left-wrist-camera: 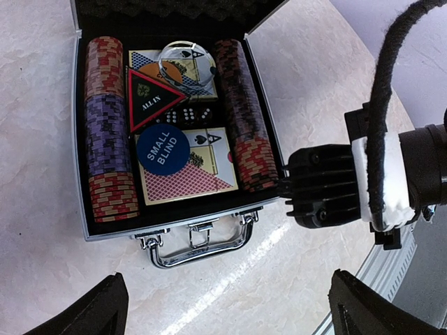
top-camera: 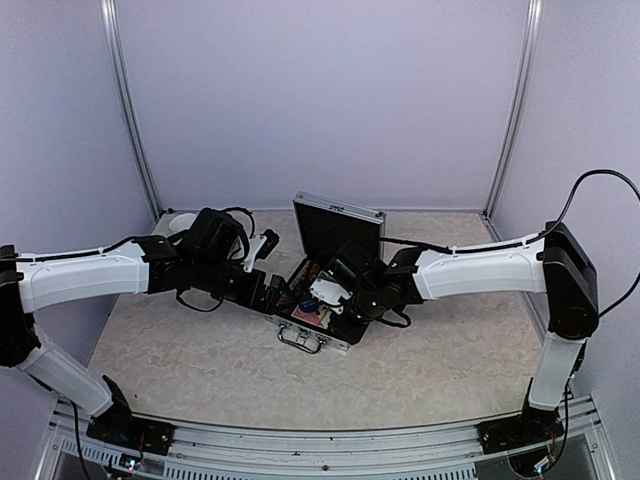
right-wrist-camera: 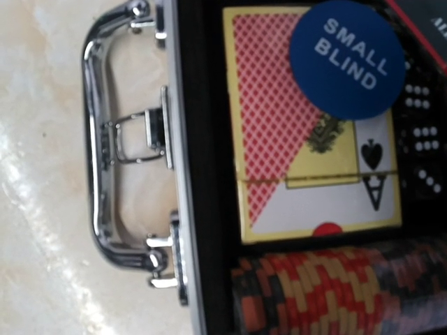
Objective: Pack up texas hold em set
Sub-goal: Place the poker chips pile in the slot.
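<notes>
Silver case open, chip rows, card decks, blue button inside, handle nearside, left fingers apart, right fingers together.

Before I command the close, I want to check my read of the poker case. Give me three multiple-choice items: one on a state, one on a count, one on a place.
1. The lid of the aluminium case is: A shut and latched; B open, standing up; C detached.
2. Chip rows in the case: A one; B two; C four.
3. The blue SMALL BLIND button lies: A on the near card deck; B on a chip row; C on the lid.

Answers:
1. B, because the lid stands upright behind the open tray.
2. B, because one row runs along each side wall.
3. A, because the button overlaps the deck nearest the handle.
</notes>
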Action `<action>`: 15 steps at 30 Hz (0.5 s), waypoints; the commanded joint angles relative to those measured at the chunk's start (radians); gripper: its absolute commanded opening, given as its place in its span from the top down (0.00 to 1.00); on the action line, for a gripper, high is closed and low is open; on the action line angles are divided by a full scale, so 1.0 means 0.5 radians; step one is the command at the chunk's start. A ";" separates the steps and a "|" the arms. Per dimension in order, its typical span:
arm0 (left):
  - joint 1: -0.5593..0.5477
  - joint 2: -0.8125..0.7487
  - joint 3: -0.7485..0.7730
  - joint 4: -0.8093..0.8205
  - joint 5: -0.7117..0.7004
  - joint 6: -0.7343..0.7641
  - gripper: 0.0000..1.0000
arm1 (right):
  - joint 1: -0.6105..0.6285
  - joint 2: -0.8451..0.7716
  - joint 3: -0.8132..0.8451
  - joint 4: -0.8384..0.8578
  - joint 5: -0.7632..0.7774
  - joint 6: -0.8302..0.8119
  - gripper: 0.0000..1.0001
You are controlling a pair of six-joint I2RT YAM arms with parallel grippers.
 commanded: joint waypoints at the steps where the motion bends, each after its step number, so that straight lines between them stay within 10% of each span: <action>1: 0.015 0.005 -0.008 0.001 -0.013 0.023 0.01 | -0.025 0.049 -0.009 0.013 -0.023 0.006 1.00; 15: 0.018 -0.004 -0.017 -0.001 -0.022 0.023 0.01 | -0.067 0.089 -0.051 0.072 -0.085 0.001 1.00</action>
